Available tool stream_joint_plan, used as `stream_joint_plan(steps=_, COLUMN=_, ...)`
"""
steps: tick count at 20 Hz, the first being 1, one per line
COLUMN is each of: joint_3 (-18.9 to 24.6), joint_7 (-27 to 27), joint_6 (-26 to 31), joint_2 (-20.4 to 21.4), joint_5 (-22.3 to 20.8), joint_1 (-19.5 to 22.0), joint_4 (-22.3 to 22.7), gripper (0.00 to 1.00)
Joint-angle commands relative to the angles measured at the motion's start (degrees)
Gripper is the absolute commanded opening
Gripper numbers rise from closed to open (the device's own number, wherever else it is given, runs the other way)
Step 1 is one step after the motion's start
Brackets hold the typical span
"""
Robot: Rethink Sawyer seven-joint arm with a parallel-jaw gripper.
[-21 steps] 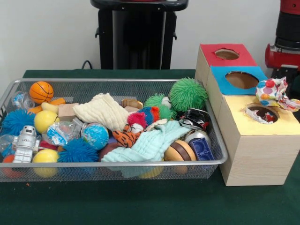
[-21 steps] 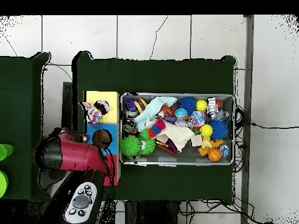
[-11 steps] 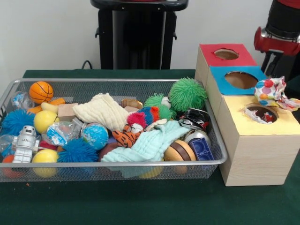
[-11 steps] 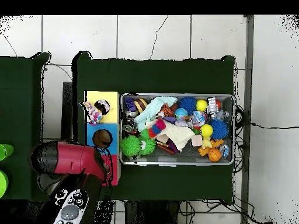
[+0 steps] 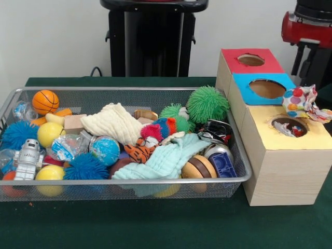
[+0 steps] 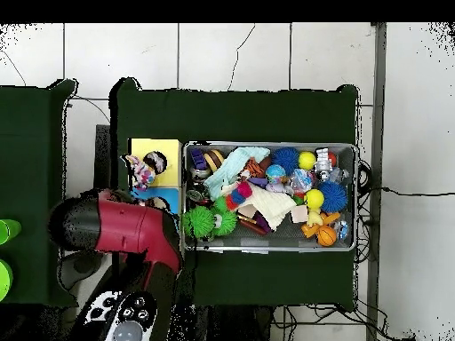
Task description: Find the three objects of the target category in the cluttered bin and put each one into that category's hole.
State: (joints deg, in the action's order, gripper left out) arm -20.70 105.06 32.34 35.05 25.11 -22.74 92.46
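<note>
Beside bin [image 5: 244, 174], box [image 5: 280, 171] touching; arm [image 6: 124, 226] overhanging box.

A robotics lab, by the look of it: a wire mesh bin [image 5: 155, 187] of mixed toys sits on a green-covered table [image 5: 155, 228], just beside a wooden sorting box [image 5: 282, 174] with coloured tops (red, blue, yellow), white tiled floor [image 6: 231, 58] beyond the table.

White tiled floor [image 6: 231, 53] (cracked), pale wall [image 5: 52, 36].
</note>
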Motion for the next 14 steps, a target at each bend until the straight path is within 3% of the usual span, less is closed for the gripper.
stream_joint_plan(steps=1, joint_3=1.2, joint_7=13.6, joint_6=-5.7, joint_2=2.0, joint_5=1.5, joint_1=3.0, joint_4=-1.3, gripper=0.00)
stream_joint_plan(steps=9, joint_3=0.7, joint_7=8.5, joint_6=-2.1, joint_2=1.3, joint_5=-2.2, joint_1=6.3, joint_4=-3.6, gripper=0.00)
stream_joint_plan(steps=14, joint_3=4.7, joint_7=5.9, joint_6=-11.4, joint_2=-2.1, joint_5=-3.2, joint_1=10.9, joint_4=-1.7, gripper=0.00)
